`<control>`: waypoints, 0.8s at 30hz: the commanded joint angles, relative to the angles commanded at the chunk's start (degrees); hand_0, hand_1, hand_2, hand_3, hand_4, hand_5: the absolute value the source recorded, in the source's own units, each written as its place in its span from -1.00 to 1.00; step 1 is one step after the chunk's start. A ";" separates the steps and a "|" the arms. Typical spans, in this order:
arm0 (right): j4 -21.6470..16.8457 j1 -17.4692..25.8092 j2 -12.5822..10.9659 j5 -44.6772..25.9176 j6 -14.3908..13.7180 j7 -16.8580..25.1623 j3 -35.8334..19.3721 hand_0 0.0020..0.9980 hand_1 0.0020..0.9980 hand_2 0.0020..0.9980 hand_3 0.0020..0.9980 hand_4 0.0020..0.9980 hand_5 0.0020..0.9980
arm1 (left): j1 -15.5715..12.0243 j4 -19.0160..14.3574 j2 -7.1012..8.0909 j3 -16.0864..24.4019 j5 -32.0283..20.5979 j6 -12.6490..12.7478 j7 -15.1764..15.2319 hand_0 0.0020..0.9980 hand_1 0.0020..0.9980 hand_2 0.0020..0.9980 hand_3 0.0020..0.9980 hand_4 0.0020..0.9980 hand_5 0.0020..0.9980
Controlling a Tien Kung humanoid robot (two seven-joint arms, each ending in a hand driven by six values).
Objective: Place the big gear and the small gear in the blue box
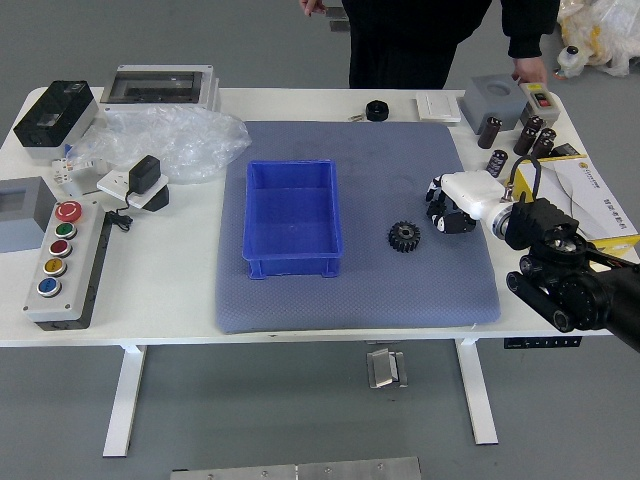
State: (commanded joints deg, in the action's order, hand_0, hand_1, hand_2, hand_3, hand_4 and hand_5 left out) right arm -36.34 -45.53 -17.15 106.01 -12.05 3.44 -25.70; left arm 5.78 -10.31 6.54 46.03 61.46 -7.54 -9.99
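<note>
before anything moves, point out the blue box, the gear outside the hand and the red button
blue box (292, 163): head view, far rim
gear (404, 237): head view, centre
red button (68, 211): head view, top

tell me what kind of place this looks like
Probably a robotics lab or test workshop: a black robot arm reaches over a white table, with a grey box with five coloured round buttons at one end and a black toothed gear beside an open blue plastic box.
</note>
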 joint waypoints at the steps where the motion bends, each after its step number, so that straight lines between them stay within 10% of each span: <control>1: 0.04 0.01 0.01 0.01 -0.07 0.00 0.03 0.17 -0.11 0.06 0.23 0.03 -0.63 | 0.00 0.00 0.00 0.02 0.00 0.00 -0.01 0.81 0.79 0.73 0.74 0.59 -0.33; 24: -7.07 -0.65 -4.61 3.54 0.58 -2.06 -4.70 0.18 -0.11 0.05 0.24 -0.01 -0.67 | -0.30 0.00 0.42 0.27 -0.53 0.10 0.11 0.81 0.79 0.73 0.74 0.59 -0.33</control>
State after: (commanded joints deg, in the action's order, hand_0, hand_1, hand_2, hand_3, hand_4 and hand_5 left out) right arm -43.41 -46.19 -21.76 109.55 -11.47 1.38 -30.40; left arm 5.48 -10.31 6.96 46.30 60.92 -7.44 -9.88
